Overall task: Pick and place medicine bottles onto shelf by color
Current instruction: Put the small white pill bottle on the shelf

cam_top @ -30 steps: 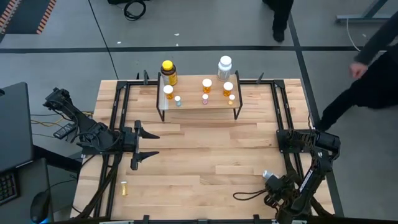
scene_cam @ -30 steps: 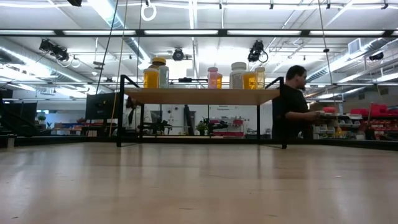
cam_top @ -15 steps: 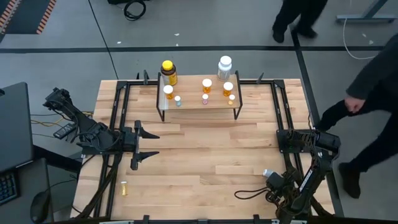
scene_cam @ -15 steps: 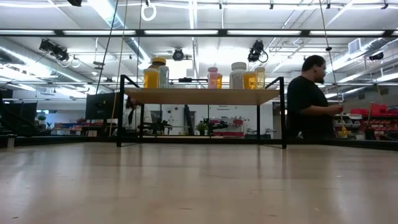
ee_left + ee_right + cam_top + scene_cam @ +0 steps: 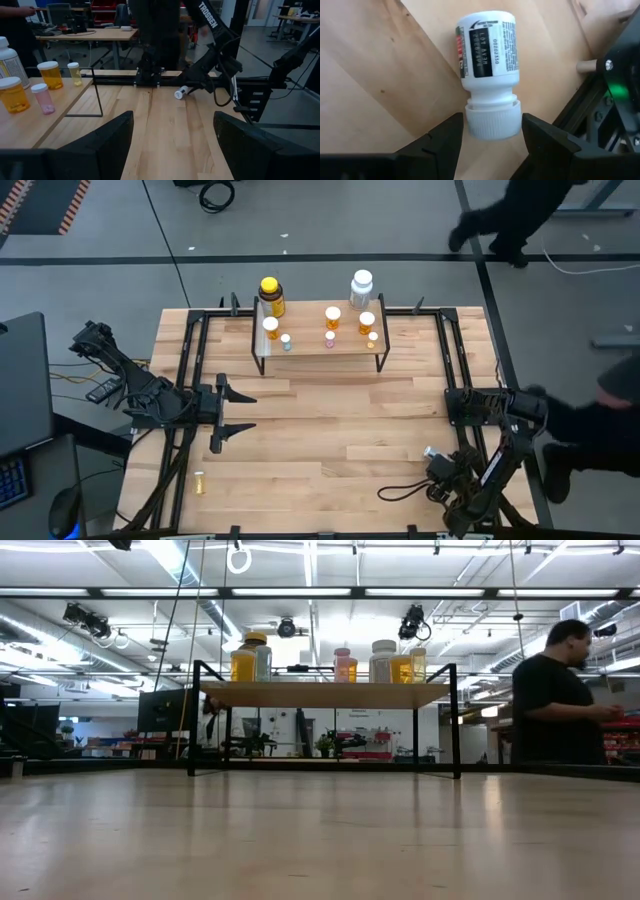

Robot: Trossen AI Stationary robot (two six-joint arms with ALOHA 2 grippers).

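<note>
Lying: white bottle [image 5: 487,65] rested on its side on the worktop [image 5: 330,430], at the near right corner.
Axis: its long axis ran away from the right tool [image 5: 490,135], cap [image 5: 492,117] nearest.
Right tool: fingers flanked the cap, pinching it or just short; I could not tell.
Left tool [image 5: 222,418]: spread, empty, well apart.
Shelf [image 5: 320,350]: far side, other bottles standing.

The tabletop [image 5: 330,430] is seen to be pale wood, smooth and matt. The shelf [image 5: 325,695] is topped with light wood on thin black metal legs. A white bottle [image 5: 487,65] is made of glossy plastic, with a ribbed cap.
</note>
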